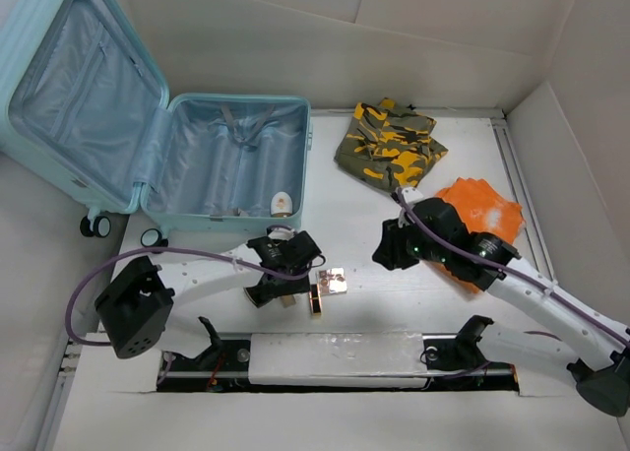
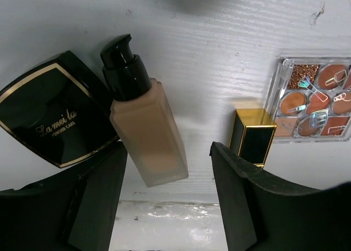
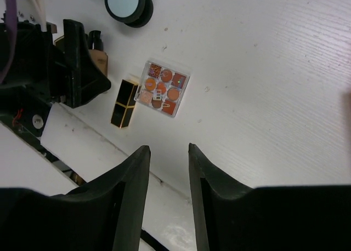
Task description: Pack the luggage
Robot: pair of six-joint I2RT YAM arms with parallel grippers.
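The luggage (image 1: 221, 156) lies open at the far left, its lid (image 1: 74, 96) leaning back, with a small white and orange item (image 1: 282, 205) inside. My left gripper (image 1: 279, 279) is open, low over the table. In the left wrist view its fingers (image 2: 170, 152) straddle the bottom end of a beige foundation bottle (image 2: 145, 125) with a black pump, without touching it. A black powder compact (image 2: 52, 111) lies left of the bottle. A black and gold lipstick (image 2: 252, 136) and an eyeshadow palette (image 2: 315, 97) lie to its right. My right gripper (image 3: 168, 149) is open and empty, above the table right of the palette (image 3: 164, 88).
A camouflage garment (image 1: 389, 146) lies at the far middle and an orange garment (image 1: 487, 210) under my right arm. A round black compact with a pale face (image 3: 125, 0) lies near the left gripper. The table's near edge runs close to the lipstick (image 3: 124, 103).
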